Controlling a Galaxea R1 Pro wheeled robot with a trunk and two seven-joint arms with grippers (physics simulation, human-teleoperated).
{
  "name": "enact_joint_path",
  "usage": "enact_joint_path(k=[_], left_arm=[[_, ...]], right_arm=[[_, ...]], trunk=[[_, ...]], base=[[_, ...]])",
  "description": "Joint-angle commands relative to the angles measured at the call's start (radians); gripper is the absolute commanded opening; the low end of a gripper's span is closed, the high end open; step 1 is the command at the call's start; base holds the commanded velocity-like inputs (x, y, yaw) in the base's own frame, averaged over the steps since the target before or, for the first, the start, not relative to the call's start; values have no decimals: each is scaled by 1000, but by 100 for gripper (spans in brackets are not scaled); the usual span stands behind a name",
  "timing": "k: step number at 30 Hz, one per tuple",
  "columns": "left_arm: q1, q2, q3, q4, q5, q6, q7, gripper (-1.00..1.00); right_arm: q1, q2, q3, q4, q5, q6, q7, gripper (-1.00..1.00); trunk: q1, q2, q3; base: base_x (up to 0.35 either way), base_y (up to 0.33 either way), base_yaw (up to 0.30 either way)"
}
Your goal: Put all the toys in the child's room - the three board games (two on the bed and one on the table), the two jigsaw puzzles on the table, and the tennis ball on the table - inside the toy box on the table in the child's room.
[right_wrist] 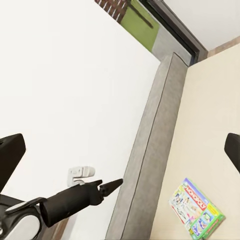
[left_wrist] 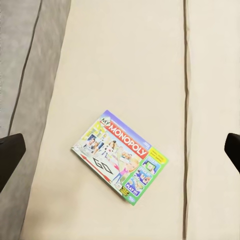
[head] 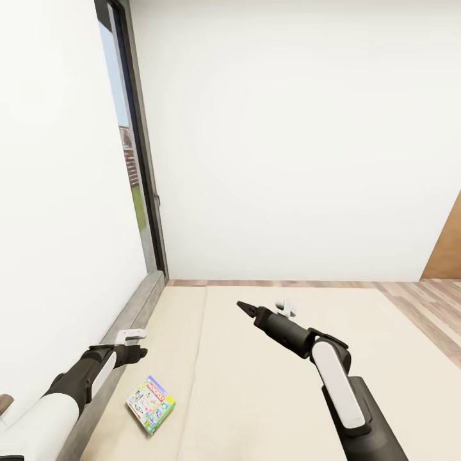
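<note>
One board game (head: pixel 151 404), a white-green "Monopoly" box with a red logo, lies flat on the bed's beige mattress (head: pixel 275 397) near its left edge. My left gripper (head: pixel 136 353) hovers above it and slightly beyond, over the mattress edge. The left wrist view looks straight down on the board game (left_wrist: pixel 121 156), with the left gripper (left_wrist: pixel 121 150) open and its fingertips (left_wrist: pixel 10 155) far apart. My right gripper (head: pixel 245 308) hangs open over the middle of the mattress, empty. The toy box, table, jigsaw puzzles and tennis ball are out of view.
The bed's dark grey frame (head: pixel 137 307) runs along the left wall under a tall window (head: pixel 131 160). A white wall stands behind the bed. Wood floor (head: pixel 422 301) and a brown panel (head: pixel 448 243) lie to the right.
</note>
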Motion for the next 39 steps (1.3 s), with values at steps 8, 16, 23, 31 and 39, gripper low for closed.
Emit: enact_joint_path(k=[8,16,23,31,39], left_arm=[[0,0,4,-1,10,6,-1,100],[0,2,11,-1,12,7,-6,100],[0,1,12,-7,14,18,-5,100],[0,3,24,-84,23,110,-6,100],[0,2,56,-151,31,181,-5,100]], right_arm=[[1,0,-5,3,2,2,6,100],[1,0,-6,5,2,2,6,100],[1,-1,-7,5,2,2,6,100],[1,1,-7,5,0,2,5,100],[1,2,-6,5,-1,2,5,100]], trunk=[[0,-1,-6],[0,-1,-17],[0,-1,-29],[0,-1,-41],[0,-1,-54]], base=[[0,0,0],[0,0,0],[0,0,0],[0,0,0],[0,0,0]])
